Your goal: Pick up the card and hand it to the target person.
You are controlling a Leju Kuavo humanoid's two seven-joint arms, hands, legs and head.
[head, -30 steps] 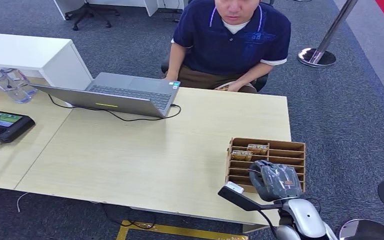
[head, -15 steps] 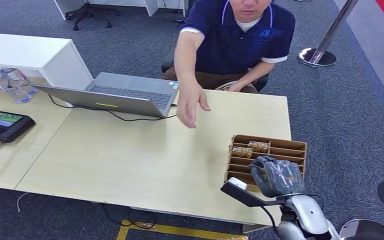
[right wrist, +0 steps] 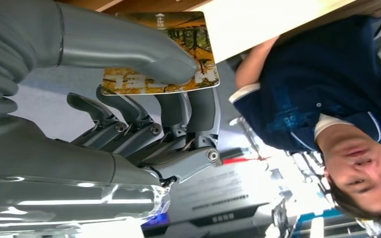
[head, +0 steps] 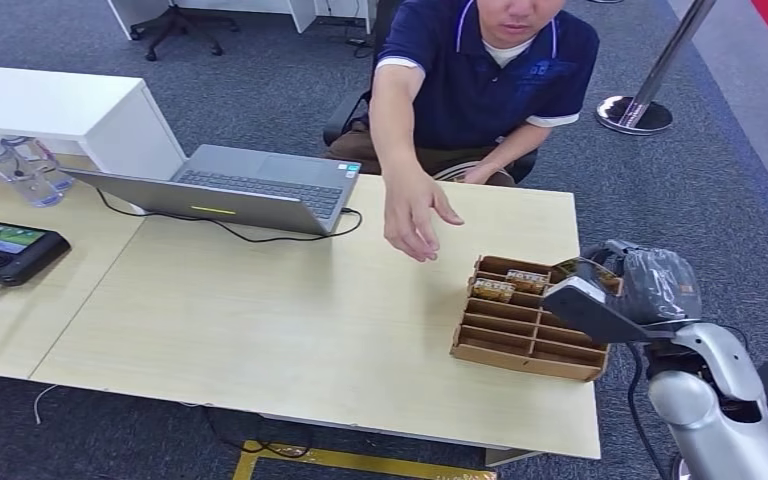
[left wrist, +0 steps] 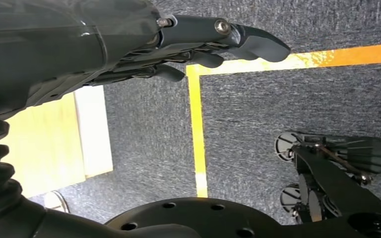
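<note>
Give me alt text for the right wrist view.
The robot's right hand pinches a yellow-brown picture card between its thumb and fingers. Beyond it sits a person in a dark blue polo shirt, beside the edge of the wooden table.

Card: thin, rectangular, rounded corners, printed with a yellow-and-brown autumn tree scene and small pale markings. It is sitting pinched flat between the thumb and fingers of the right hand, raised above the far right corner of the wooden slotted card holder.

Target person: wearing a dark blue polo shirt, sitting at the far side of the table and reaching one open hand over the tabletop, near the holder.
</note>
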